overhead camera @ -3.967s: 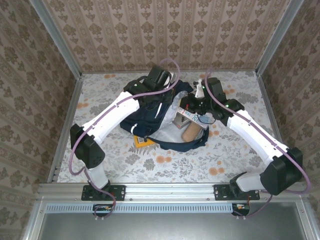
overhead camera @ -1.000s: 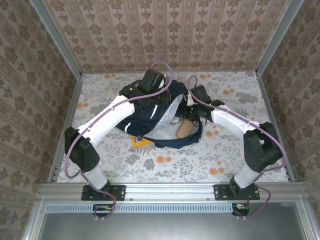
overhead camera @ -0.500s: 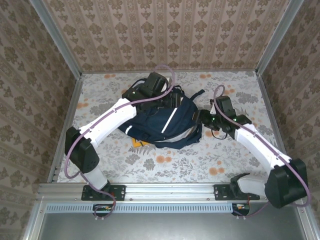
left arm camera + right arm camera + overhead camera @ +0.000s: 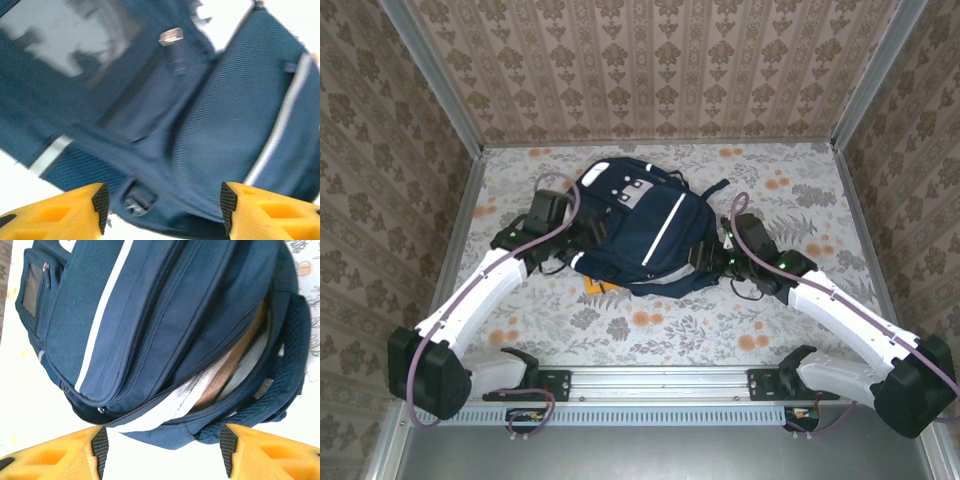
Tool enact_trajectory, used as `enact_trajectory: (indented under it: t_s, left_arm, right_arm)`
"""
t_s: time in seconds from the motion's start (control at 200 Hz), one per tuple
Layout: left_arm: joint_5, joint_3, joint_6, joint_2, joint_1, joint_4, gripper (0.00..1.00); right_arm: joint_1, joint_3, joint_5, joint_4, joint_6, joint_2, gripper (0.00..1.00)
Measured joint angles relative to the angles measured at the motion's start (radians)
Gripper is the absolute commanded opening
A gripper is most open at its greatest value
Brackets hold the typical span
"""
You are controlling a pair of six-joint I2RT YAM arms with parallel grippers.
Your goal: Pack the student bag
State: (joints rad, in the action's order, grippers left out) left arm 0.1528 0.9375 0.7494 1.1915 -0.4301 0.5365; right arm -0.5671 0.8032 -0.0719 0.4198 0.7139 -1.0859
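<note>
The student bag (image 4: 645,235) lies front-up mid-table (image 4: 650,330), white stripe on top. The left gripper (image 4: 572,238) sits just beside its left edge and the right gripper (image 4: 710,256) just beside its right edge. Both have their fingers spread and are grasping nothing; in the wrist views the bag fabric lies beyond the yellow fingertips, not between them.

The step looks like closing up. In the right wrist view the main opening (image 4: 220,375) gapes, showing pale lining and a tan item (image 4: 235,365) inside. To do it well:
- Pin the bag with one gripper so it doesn't slide.
- Tuck the lining and tan item clear of the zip track.
- Pinch the pull, not the fabric, and draw it along the curve of the seam.

Hard to see:
- The left wrist view is motion-blurred. A small metal tab (image 4: 171,36) shows, possibly a zip pull, but I can't confirm.
- A yellow item (image 4: 600,285) pokes out from under the bag's near edge, mostly covered, so I can't identify it.
- The tan item is cut off by the flap.
</note>
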Motion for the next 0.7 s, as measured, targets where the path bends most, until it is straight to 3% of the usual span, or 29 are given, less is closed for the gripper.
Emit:
enact_trajectory:
  t_s: [0.195,0.285,0.475,0.56,0.705]
  left_arm:
    - [0.105,-0.191,0.090,0.019,0.145,-0.079,0.58]
    - [0.141,-0.215,0.124,0.072,0.156,-0.133,0.52]
    - [0.176,-0.228,0.155,0.140,0.168,-0.226,0.54]
    - [0.178,-0.230,0.157,0.140,0.169,-0.236,0.55]
    - [0.176,-0.239,0.156,0.145,0.169,-0.253,0.46]
  right_arm:
    - [-0.143,0.041,0.080,0.008,0.000,-0.079,0.63]
    - [-0.208,0.085,0.114,0.006,-0.004,-0.126,0.63]
    - [-0.321,0.159,0.164,0.005,-0.004,-0.223,0.62]
    - [-0.335,0.161,0.171,0.004,-0.004,-0.241,0.61]
    - [-0.337,0.161,0.170,-0.010,-0.004,-0.269,0.57]
